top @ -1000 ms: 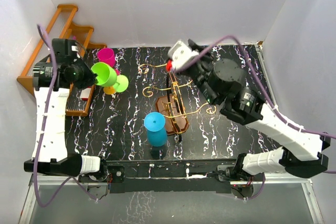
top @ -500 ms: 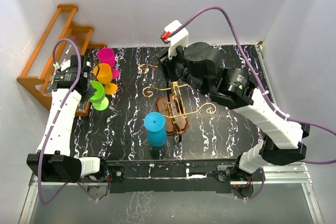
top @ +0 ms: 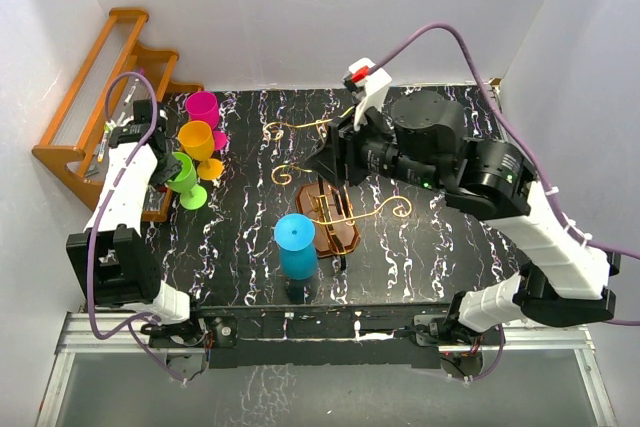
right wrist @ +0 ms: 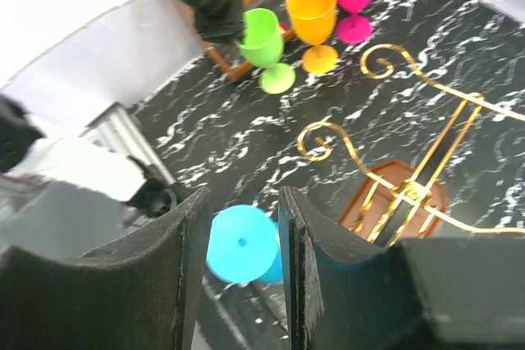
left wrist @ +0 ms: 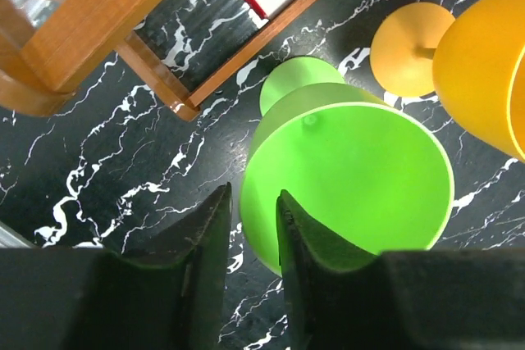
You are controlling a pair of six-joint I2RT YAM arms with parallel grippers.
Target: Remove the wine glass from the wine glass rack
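Beside the stepped wooden shelf [top: 100,77], the left pincer [left wrist: 252,198] has let go of the rim of the green wine glass [left wrist: 353,178], one finger outside the bowl and one inside. The glass stands upright with its foot on the table, directly below the pincer. Just to this pincer's right stands an orange wine glass [left wrist: 484,63], and beyond that a pink wine glass [top: 202,107]. On this evidence the green glass is already off the rack and the set-down is done. The next move calls for the left pincer to rise straight up without nudging the orange glass close beside the green bowl. Further right, a blue wine glass [top: 297,247] sits foot-up below the right pincer [right wrist: 242,194], whose fingers stand apart and hold nothing. Whether the blue glass hangs from a wire arm cannot be told. The wine glass rack [top: 340,237], gold wires over a brown base, lies under the right pincer, slightly to its right. The table [top: 240,237] is glossy black with white marble veining, boxed in by plain white walls [top: 300,7].
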